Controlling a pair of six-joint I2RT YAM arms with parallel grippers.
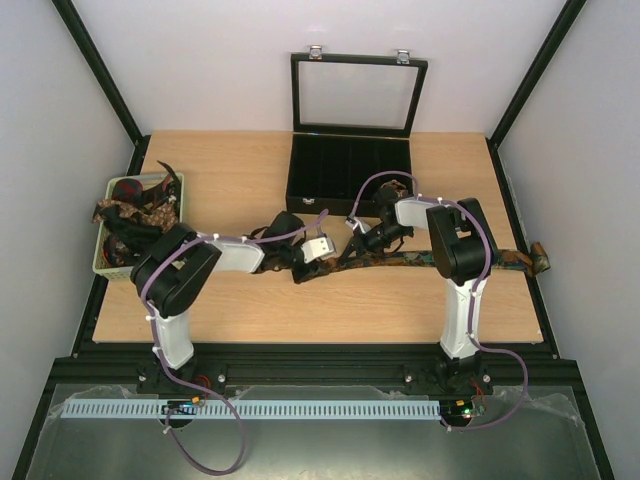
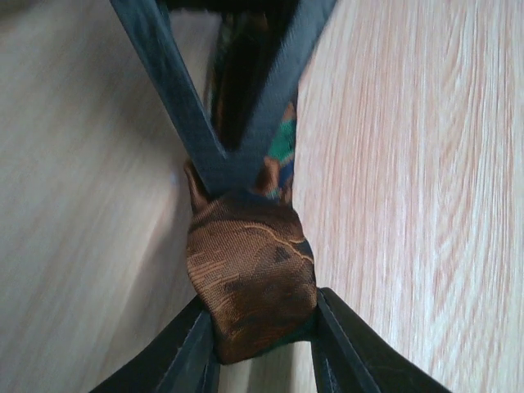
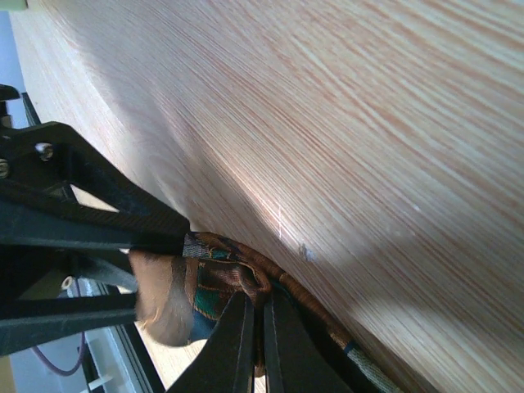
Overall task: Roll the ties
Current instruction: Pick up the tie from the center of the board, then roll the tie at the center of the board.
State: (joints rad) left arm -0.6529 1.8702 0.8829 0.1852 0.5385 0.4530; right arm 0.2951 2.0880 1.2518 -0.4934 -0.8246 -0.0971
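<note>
One brown, green and blue patterned tie [image 1: 480, 258] lies across the table toward the right edge. Its left end is bunched between both grippers. My left gripper [image 1: 303, 268] is shut on the folded brown end of the tie [image 2: 250, 278], which sits between its fingers [image 2: 196, 336]. My right gripper [image 1: 352, 250] is shut on the tie [image 3: 221, 274] right beside that, its thin fingers [image 3: 237, 344] pinching the fabric. Its crossed fingers show in the left wrist view [image 2: 172, 82]. More ties [image 1: 135, 215] lie heaped in the basket.
A pale green basket [image 1: 100, 255] stands at the table's left edge. A black compartmented box [image 1: 345, 175] with its glass lid [image 1: 355, 95] raised stands at the back centre. The wooden table [image 1: 250, 310] ends at a black frame in front.
</note>
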